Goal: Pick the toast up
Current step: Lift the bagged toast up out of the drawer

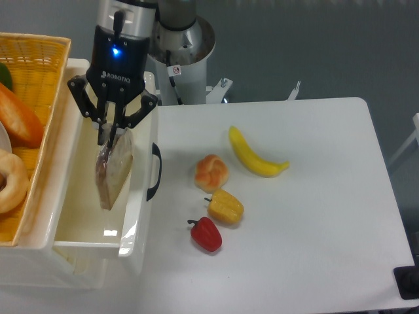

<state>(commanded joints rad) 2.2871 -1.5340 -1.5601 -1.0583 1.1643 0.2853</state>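
Hanging on edge from the gripper [110, 136]: the toast [113, 171], a plastic-wrapped brown slice, pinched at its top end between the fingers, its lower end down over the open white bin [84, 239]. Whether that lower end clears the bin floor cannot be told.

Gripper: black, blue light lit on its body, fingers drawn together on the toast's upper edge, directly above the slice.

Bin: white walls to left and right of the hanging toast; a black handle [154, 171] on the right wall, just beside the slice.

Wicker basket [40, 65]: left of the bin, holding an orange loaf [18, 118] and a pale ring-shaped bread [12, 182].

White table [314, 216], right of the bin: a round bun [211, 172], a banana [253, 156], a yellow pepper [226, 206], a red pepper [206, 235], grouped near the middle and well apart from the toast. Bare tabletop lies beyond them toward the right and near edges.
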